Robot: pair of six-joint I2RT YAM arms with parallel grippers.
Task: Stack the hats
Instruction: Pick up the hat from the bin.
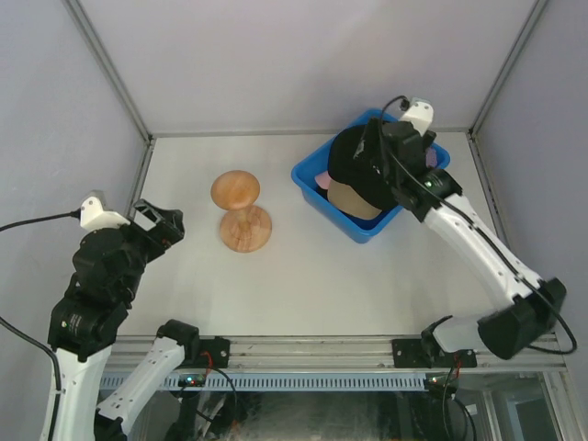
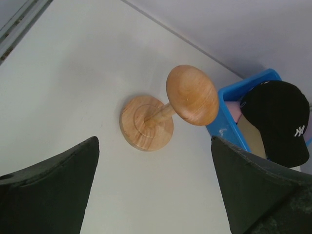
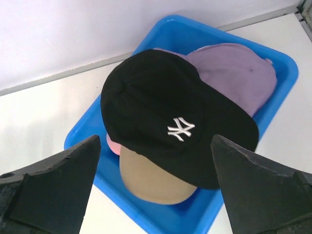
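A black cap with a white embroidered logo lies on top of the pile in the blue bin. Under it are a tan cap, a purple cap and an edge of a pink cap. No blue cap shows. My right gripper is open and empty, hovering above the black cap; in the top view the right gripper is over the bin. My left gripper is open and empty at the table's left, pointing at the wooden stand; its jaws hold nothing.
The wooden mushroom-shaped stand stands upright mid-table, left of the bin; it also shows in the left wrist view. The enclosure's walls and metal frame bound the table at the back and sides.
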